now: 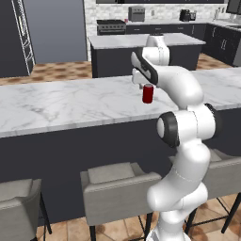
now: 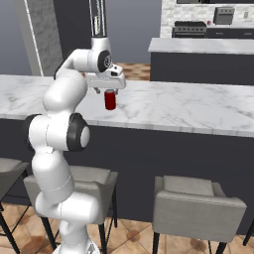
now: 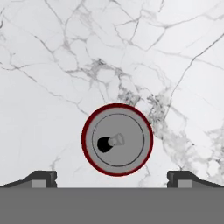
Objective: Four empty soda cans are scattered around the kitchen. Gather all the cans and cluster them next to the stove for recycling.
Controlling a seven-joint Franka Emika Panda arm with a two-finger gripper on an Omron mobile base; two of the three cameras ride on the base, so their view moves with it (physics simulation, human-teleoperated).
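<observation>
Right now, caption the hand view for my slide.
Open gripper poised straight above an upright red can on the marble counter.

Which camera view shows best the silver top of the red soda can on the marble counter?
The hand view: it looks straight down on the red soda can, so its silver top and opening are plainly visible. Both base views show just its red side, upright on the white marble counter, beneath the hand.

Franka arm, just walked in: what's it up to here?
The arm has its gripper poised directly above a red soda can standing upright on the white marble counter. The hand view looks straight down on the can's silver top, roughly centred between the fingertips. The jaws are wide open and nothing is held. The stove sits far off at the back wall.
</observation>
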